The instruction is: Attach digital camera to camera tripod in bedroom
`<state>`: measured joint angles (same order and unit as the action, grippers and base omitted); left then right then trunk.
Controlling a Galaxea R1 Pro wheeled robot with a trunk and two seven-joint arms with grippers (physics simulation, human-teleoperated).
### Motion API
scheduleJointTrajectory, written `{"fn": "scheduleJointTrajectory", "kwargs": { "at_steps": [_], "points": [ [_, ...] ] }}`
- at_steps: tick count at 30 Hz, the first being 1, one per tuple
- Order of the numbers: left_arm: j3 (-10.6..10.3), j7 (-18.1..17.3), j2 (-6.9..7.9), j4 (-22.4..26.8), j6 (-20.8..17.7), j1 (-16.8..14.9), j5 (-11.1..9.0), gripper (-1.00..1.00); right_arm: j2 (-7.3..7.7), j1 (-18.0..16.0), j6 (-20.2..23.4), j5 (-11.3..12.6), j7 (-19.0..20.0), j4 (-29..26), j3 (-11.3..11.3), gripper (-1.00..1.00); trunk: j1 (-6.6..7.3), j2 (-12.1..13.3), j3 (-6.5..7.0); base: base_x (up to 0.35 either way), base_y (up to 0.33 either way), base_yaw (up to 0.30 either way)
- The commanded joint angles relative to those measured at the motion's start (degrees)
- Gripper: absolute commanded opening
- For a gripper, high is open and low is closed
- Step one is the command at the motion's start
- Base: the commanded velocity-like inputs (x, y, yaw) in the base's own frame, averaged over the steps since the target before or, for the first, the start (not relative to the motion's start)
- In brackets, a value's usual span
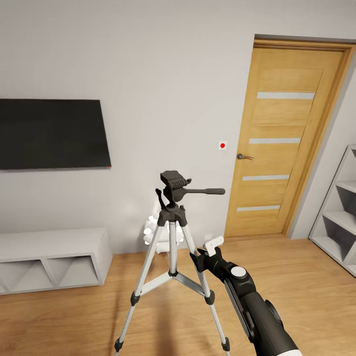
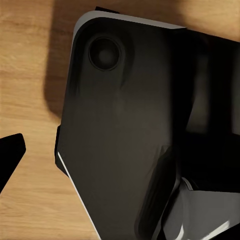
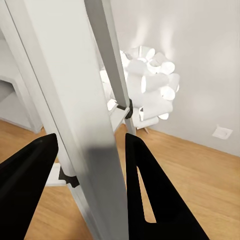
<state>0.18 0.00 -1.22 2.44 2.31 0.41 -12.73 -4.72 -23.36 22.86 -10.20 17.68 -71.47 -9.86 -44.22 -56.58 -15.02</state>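
The camera tripod [image 1: 172,217] stands on the wood floor in the middle of the head view, with silver legs, a black head and a pan handle pointing right. Nothing sits on its head. My right gripper [image 1: 200,257] reaches its right-hand leg just below the black collar. In the right wrist view that silver leg [image 3: 75,75] runs between the two black fingers [image 3: 150,190], which stand open around it. The digital camera is out of view. One dark tip of the left gripper's fingers [image 2: 10,150] shows over the floor beside a dark part of my body [image 2: 130,125].
A white spiky-ball lamp [image 1: 151,230] glows just behind the tripod. An oak door [image 1: 282,143] is at the right, a black wall TV [image 1: 49,133] at the left over a low grey shelf [image 1: 49,257]. A grey cube shelf [image 1: 341,212] stands at the far right.
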Motion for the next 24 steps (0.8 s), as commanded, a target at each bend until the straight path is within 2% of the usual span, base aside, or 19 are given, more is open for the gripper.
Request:
{"fn": "scheduleJointTrajectory", "kwargs": {
  "at_steps": [1,24],
  "points": [
    [0.0,0.0,-0.01,0.1,0.1,0.0,-0.4,1.0,-0.03,0.0,0.3,-0.5,0.4,1.4,0.1,-1.0,-0.01,0.0,-0.07,0.0,0.0,0.0],
    [0.0,0.0,-0.01,0.1,0.1,0.0,-0.4,1.0,-0.03,0.0,0.2,-0.8,0.5,1.4,0.2,-1.0,-0.01,0.0,-0.07,0.0,0.0,0.0]
  ]
}}
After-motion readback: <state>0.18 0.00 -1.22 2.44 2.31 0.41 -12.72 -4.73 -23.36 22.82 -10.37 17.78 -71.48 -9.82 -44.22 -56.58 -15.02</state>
